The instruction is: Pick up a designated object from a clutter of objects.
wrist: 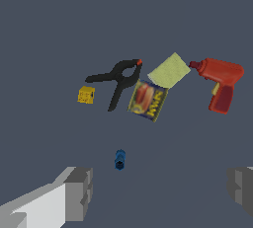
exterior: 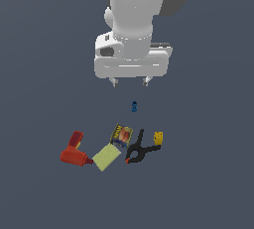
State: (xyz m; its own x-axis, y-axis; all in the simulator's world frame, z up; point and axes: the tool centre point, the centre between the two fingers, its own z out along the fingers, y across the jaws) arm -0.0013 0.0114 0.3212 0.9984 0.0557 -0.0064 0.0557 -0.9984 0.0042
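Yellow block [wrist: 86, 95], small, blocky, dark-marked

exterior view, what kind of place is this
Most likely a simulated tabletop test scene: a flat, featureless grey surface, a loose clutter including a red power drill and black spring clamp, and an open tool above.

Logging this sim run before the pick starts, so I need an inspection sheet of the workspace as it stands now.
Surface: plain dark grey floor, flat.
Job's thing: yellow block, lying apart, beside the clamp's handles, ungrasped.
Clutter: black clamp; can against the pad; red drill with its nose near the pad; blue piece alone, nearest the claw.
Claw: open, empty, above the clutter, touching nothing.
Cables: nothing seen.
Surroundings: nothing seen beyond the floor.
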